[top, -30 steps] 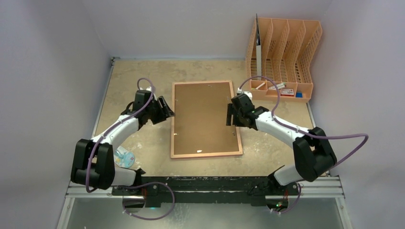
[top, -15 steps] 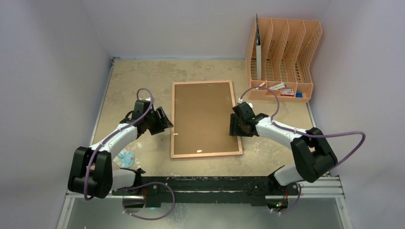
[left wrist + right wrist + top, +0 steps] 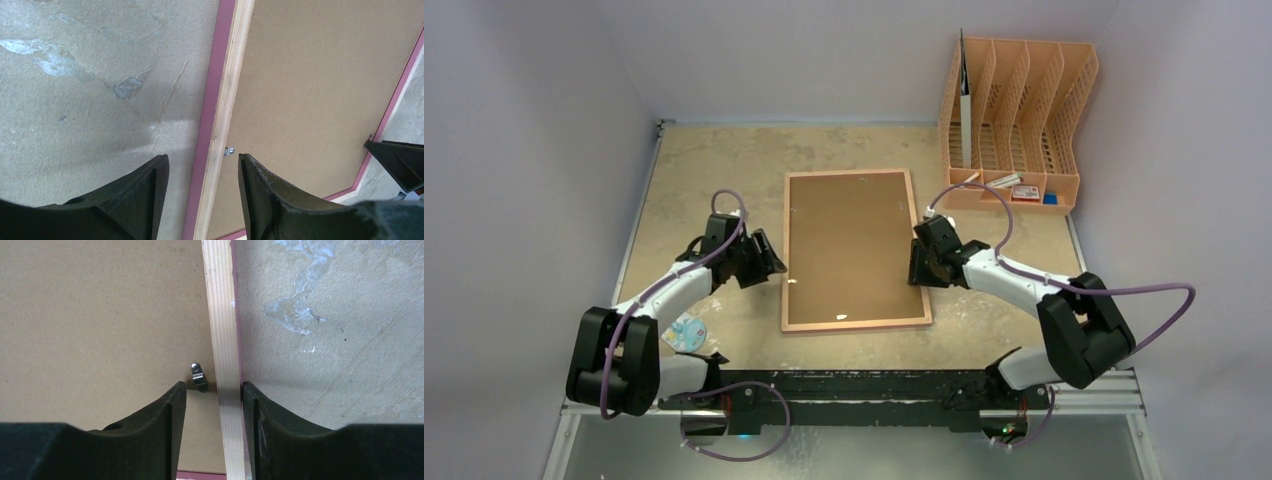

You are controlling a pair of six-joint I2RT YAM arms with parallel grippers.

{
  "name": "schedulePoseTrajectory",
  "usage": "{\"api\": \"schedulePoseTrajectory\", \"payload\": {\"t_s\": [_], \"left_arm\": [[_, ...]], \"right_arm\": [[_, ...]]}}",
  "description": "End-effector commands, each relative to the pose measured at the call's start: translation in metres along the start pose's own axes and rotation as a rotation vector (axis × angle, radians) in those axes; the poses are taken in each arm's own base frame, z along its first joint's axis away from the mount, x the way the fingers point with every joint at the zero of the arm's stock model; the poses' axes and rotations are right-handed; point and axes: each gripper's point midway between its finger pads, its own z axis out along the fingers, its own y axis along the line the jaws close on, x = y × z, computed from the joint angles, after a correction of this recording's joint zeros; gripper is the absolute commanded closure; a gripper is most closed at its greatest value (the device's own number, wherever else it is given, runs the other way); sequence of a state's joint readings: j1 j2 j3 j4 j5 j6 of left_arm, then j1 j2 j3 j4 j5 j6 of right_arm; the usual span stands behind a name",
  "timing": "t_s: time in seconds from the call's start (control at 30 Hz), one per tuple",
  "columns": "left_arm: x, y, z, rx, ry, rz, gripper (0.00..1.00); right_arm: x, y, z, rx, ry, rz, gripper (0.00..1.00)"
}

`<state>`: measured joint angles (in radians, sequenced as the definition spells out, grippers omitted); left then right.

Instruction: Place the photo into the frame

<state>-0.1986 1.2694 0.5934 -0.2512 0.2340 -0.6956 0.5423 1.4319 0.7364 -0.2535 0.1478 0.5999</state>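
Note:
The frame (image 3: 854,324) lies face down in the middle of the table, with a brown hardboard backing (image 3: 849,245) set in it. My left gripper (image 3: 769,257) is open and straddles the frame's left rail (image 3: 230,75) with a gap on each side (image 3: 202,157), beside a small metal clip (image 3: 229,151). My right gripper (image 3: 916,262) straddles the right rail (image 3: 220,305). Its outer finger rests against the pink edge, while the inner finger stands apart from the wood (image 3: 214,386), next to a clip (image 3: 197,375). I cannot make out the photo.
An orange file rack (image 3: 1024,100) stands at the back right with a thin upright sheet (image 3: 965,100) in its left slot and small items in its front tray. A round pale-blue item (image 3: 686,332) lies by the left arm. Walls enclose the table.
Both grippers have slid toward the near end along the frame's side rails and dropped lower. The right jaws have narrowed around the right rail; the left jaws kept their width.

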Motion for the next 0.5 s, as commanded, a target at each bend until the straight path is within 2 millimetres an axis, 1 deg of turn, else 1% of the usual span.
{"api": "schedulePoseTrajectory", "payload": {"t_s": [0.0, 0.2, 0.37, 0.47], "left_arm": [[0.005, -0.004, 0.002, 0.031, 0.024, 0.006, 0.45], [0.022, 0.000, 0.011, 0.038, 0.101, 0.003, 0.45], [0.034, -0.004, 0.017, 0.043, 0.143, 0.033, 0.45], [0.037, -0.005, 0.018, 0.040, 0.153, 0.043, 0.45]], "right_arm": [[0.006, 0.007, -0.008, -0.049, 0.018, 0.002, 0.52], [0.009, 0.004, -0.004, -0.033, 0.030, -0.001, 0.61], [0.007, 0.003, -0.004, -0.025, 0.024, 0.004, 0.63], [0.006, 0.004, -0.003, -0.021, 0.018, 0.013, 0.65]]}}
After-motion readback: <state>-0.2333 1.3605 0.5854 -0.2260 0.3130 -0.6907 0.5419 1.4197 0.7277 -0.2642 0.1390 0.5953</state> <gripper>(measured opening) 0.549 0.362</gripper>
